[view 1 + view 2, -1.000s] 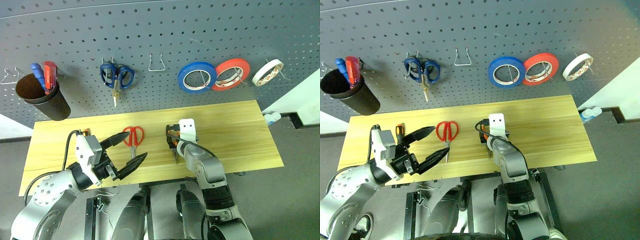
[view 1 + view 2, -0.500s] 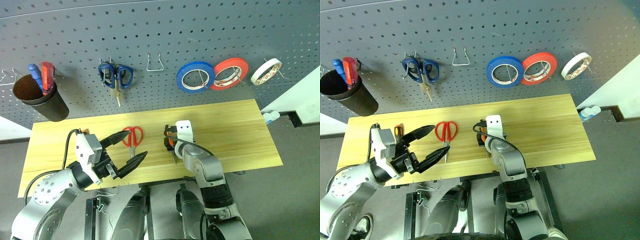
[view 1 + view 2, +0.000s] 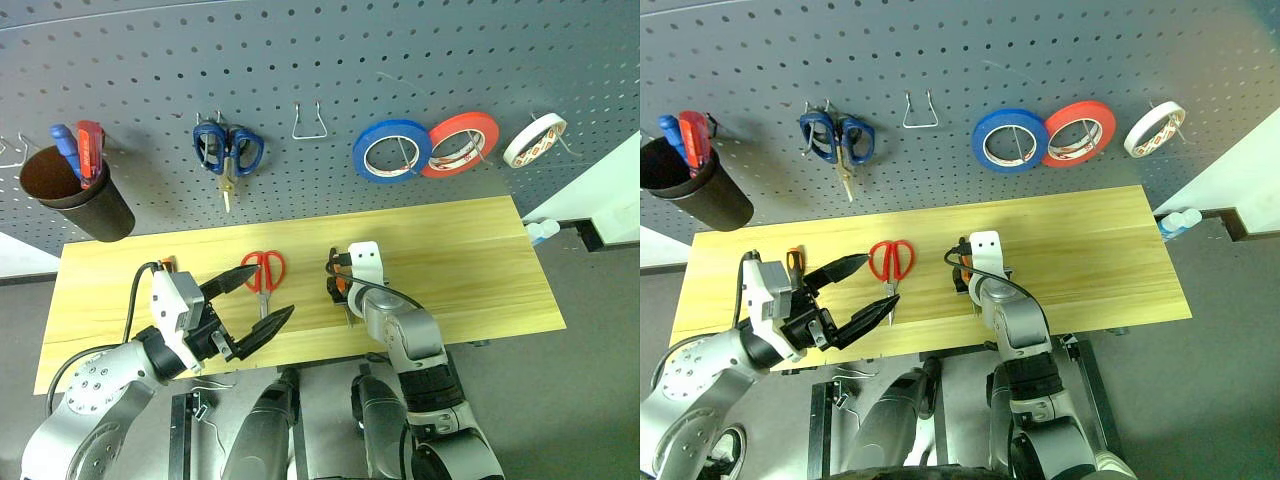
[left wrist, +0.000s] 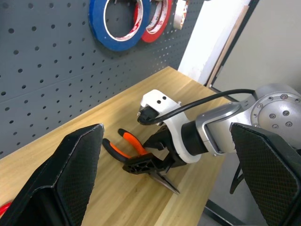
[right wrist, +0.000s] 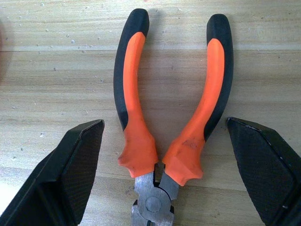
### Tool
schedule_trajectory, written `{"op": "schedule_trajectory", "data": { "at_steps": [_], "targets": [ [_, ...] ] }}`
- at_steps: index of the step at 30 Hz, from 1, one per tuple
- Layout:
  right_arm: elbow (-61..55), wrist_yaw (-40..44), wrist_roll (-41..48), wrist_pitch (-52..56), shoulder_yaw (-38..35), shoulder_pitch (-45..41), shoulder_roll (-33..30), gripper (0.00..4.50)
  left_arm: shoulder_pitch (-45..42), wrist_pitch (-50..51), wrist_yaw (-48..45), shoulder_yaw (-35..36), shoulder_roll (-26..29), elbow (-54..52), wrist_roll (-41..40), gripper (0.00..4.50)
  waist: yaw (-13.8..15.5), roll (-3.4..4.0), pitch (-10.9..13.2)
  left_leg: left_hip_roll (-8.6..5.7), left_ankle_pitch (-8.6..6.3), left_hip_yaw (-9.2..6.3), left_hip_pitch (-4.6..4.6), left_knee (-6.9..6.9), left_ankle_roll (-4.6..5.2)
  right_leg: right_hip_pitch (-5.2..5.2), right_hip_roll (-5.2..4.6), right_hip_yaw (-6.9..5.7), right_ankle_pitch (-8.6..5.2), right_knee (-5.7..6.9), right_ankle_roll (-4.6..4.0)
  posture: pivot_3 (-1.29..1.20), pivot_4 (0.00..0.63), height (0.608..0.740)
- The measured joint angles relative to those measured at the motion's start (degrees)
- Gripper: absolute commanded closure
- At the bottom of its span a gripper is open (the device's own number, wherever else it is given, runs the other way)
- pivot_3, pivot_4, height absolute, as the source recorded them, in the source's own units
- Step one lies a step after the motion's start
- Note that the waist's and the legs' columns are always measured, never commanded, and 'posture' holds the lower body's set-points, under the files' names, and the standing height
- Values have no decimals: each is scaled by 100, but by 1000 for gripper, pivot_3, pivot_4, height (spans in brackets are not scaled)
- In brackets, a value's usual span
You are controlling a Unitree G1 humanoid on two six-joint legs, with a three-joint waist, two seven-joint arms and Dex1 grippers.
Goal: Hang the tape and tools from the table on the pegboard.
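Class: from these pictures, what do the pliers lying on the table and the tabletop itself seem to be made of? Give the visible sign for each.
Pliers: handles look like matte orange-and-black rubber or plastic sleeves; the jaws and pivot look like dull grey metal, probably steel. Table: apparently light yellow wood or wood veneer, with grain lines running along it and a smooth, low-sheen finish.

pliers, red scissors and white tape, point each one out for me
pliers [image 5: 134, 89]: right wrist view, on one orange handle, lying flat on the table.
red scissors [image 3: 265, 270]: left eye view, on the red handle loops.
white tape [image 3: 534, 141]: left eye view, on the roll's rim, hanging on the pegboard.
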Motion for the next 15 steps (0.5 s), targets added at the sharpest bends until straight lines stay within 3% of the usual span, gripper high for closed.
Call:
{"op": "schedule_trajectory", "data": {
  "at_steps": [6,13,15],
  "targets": [
    [9,18,-5,-11,0,0,-11,147,14,70,70,1,1,-44,-35,0,0,0,0,1,-3,0,0,0,6,0,0,0,0,0,0,-16,416,719],
    [26,19,-46,-9,-20,1,-71,2327,-4,72,83,1,1,-44,-35,0,-1,0,2,2,-4,2,0,-1,7,-2,1,0,0,0,-1,-16,415,719],
    [26,21,-47,-9,-22,1,-70,2416,-4,73,87,1,1,-44,-35,0,0,-1,3,2,-4,2,0,-1,7,-2,1,0,0,0,-1,-16,415,719]
  ]
}}
